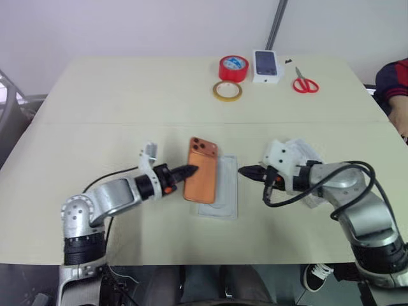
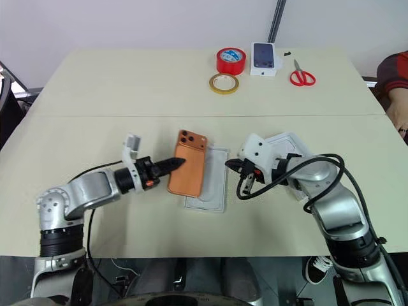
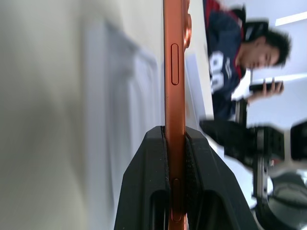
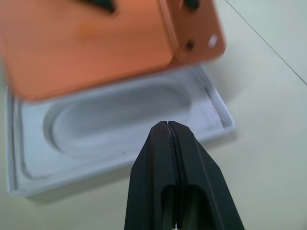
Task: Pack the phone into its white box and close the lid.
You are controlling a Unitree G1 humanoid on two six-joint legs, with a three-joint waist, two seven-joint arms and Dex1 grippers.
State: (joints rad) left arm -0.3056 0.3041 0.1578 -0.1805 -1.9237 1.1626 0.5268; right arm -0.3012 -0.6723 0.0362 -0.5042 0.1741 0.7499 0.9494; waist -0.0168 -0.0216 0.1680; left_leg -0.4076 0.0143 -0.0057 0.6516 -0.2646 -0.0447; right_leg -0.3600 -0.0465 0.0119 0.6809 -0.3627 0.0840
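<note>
Centrally on the table (image 1: pixel 95 95), near its front edge, the phone (image 1: pixel 203 171) is seen in the left eye view, held tilted with its back and camera block showing, above the left part of the white box (image 1: pixel 224 191). The left gripper (image 1: pixel 193 170) is pinched on the phone's left edge. The right gripper (image 1: pixel 243 170) is pressed together, holding nothing, just off the box's right rim. Behind that arm a flat white piece, taken as the lid (image 1: pixel 306 153), is partly hidden. By the far edge a red tape roll (image 1: pixel 233 67), a yellow tape ring (image 1: pixel 227 90), a small white box with a phone picture (image 1: pixel 267 66) and red scissors (image 1: pixel 305 83) are laid out. A person's sleeve (image 1: pixel 392 80) is seen at the far right corner.

From the left wrist view, the phone's orange edge with its side button is clamped between the two black fingers (image 3: pixel 144 191); a seated person (image 3: pixel 230 67) is visible beyond.

From the right wrist view, the closed fingers (image 4: pixel 158 177) are directed at the box's moulded oval recess, with the phone lifted over its far part.
</note>
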